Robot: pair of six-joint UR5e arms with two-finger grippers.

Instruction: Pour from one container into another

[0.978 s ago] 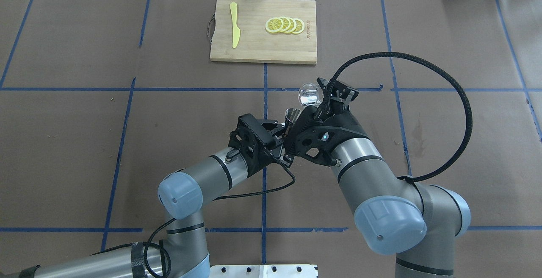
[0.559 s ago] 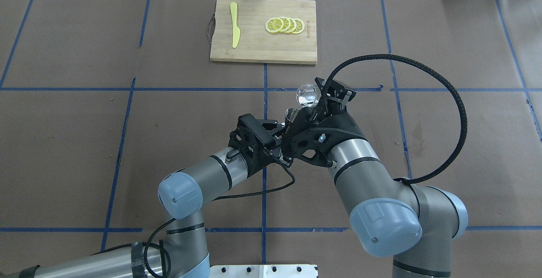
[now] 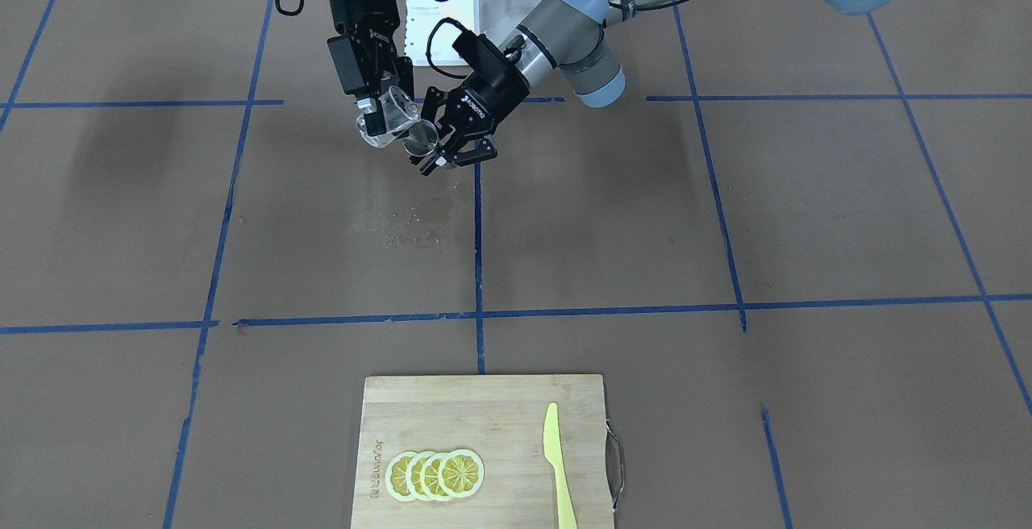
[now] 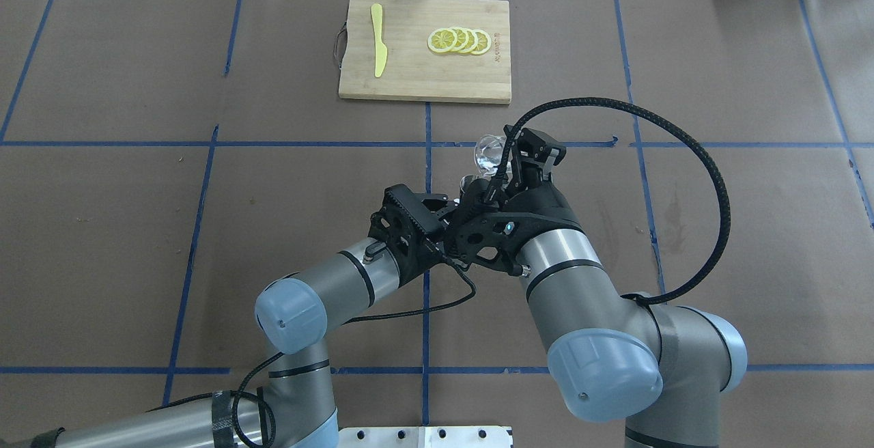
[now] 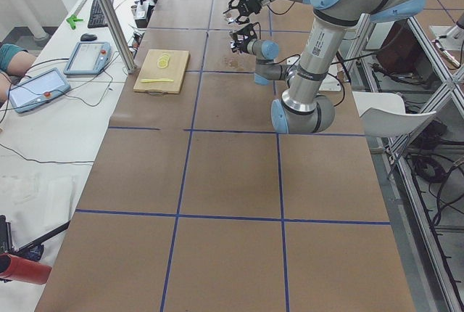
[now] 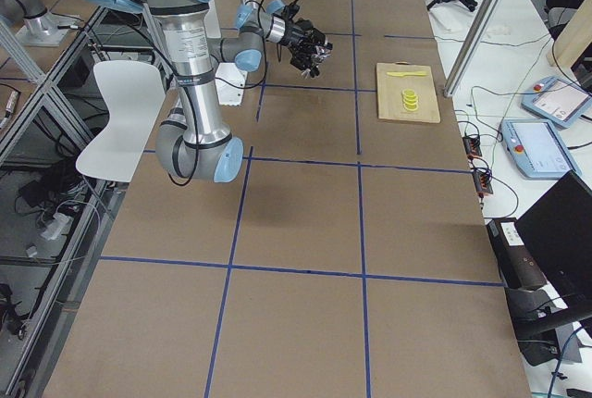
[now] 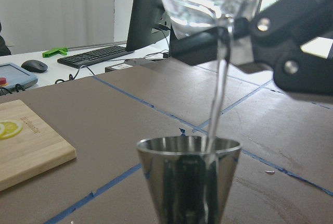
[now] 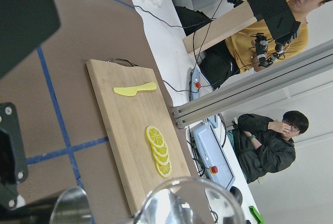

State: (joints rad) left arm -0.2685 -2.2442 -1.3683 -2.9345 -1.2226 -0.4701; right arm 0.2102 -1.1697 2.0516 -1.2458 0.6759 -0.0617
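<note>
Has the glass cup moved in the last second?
Yes. In the overhead view the glass cup has shifted slightly left, toward the vertical blue tape line.

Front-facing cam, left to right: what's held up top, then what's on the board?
Up top: glass cup → jigger. On the cutting board: lemon slices → yellow knife.

Paper-covered table (image 4: 102, 229) bears a cutting board (image 4: 410, 82).

Overhead cam looks fwd & down, front cam faces it from opposite; both share cutting board (image 4: 416, 76).
</note>
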